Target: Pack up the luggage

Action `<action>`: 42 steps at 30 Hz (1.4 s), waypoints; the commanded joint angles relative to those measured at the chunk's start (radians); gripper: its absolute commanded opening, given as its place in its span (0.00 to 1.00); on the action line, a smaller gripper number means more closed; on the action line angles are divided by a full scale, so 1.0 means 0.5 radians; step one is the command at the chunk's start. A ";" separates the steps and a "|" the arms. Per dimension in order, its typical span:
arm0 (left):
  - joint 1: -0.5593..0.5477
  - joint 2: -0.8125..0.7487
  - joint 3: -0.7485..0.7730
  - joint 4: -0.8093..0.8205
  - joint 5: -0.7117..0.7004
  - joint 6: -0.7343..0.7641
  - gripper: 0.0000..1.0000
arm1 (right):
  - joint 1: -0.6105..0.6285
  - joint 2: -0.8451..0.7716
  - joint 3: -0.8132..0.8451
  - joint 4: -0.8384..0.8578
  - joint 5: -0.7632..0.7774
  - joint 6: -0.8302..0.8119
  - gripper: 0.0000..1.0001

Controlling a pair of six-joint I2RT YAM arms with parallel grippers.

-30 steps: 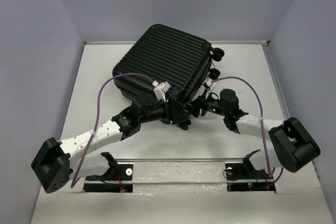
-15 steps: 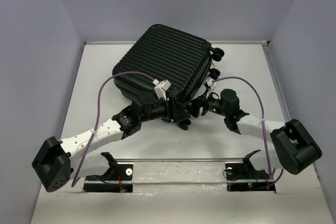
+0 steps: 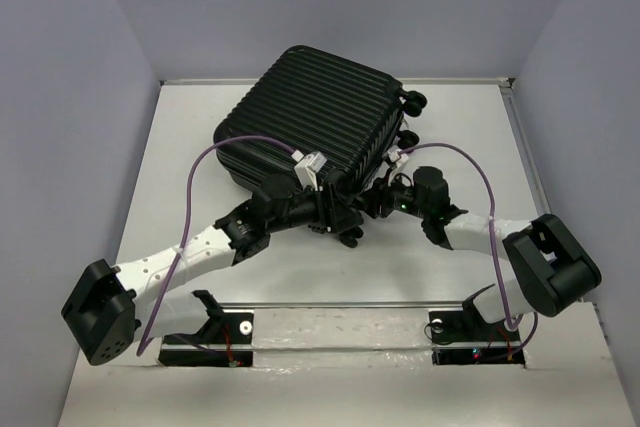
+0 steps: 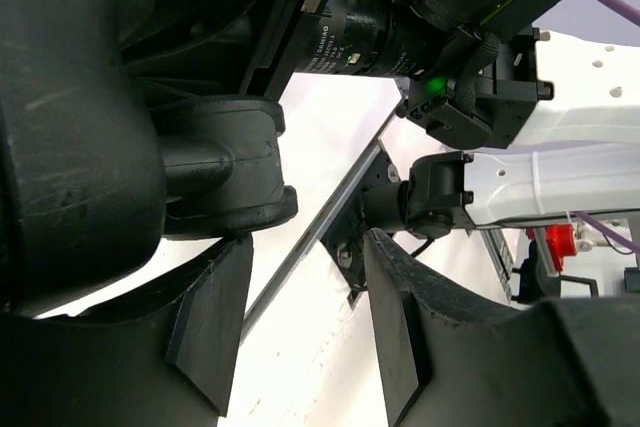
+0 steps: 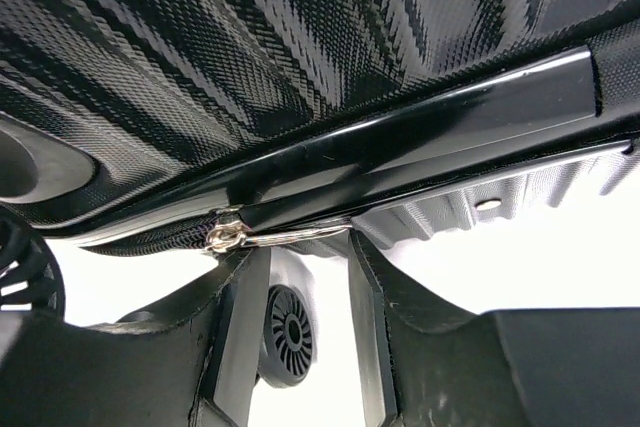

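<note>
The luggage is a large black ribbed suitcase, lying closed and turned at an angle at the back middle of the table. My right gripper is at its near right corner. In the right wrist view the gripper is open just under the shell's edge. A silver zipper pull lies across its fingertips, and a wheel shows between the fingers. My left gripper is at the near edge beside it, open and empty.
Two more wheels stick out at the suitcase's far right corner. Purple cables loop over both arms. The right wrist's camera is close in front of the left gripper. A metal strip runs along the table's near edge.
The right arm has shifted a little left, toward the suitcase corner. The left arm and the suitcase have barely moved.
</note>
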 commanded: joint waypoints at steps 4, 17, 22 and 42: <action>-0.006 0.028 0.085 0.064 -0.036 0.027 0.59 | 0.032 -0.059 0.010 0.324 -0.045 0.088 0.47; -0.006 0.010 0.079 0.058 -0.051 0.027 0.59 | 0.051 -0.225 0.060 -0.087 0.016 0.005 0.65; -0.006 0.031 0.088 0.058 -0.045 0.036 0.59 | 0.051 -0.277 0.066 -0.271 0.108 -0.047 0.64; -0.006 0.056 0.097 0.033 -0.072 0.061 0.59 | 0.069 0.002 0.099 0.256 -0.042 0.097 0.46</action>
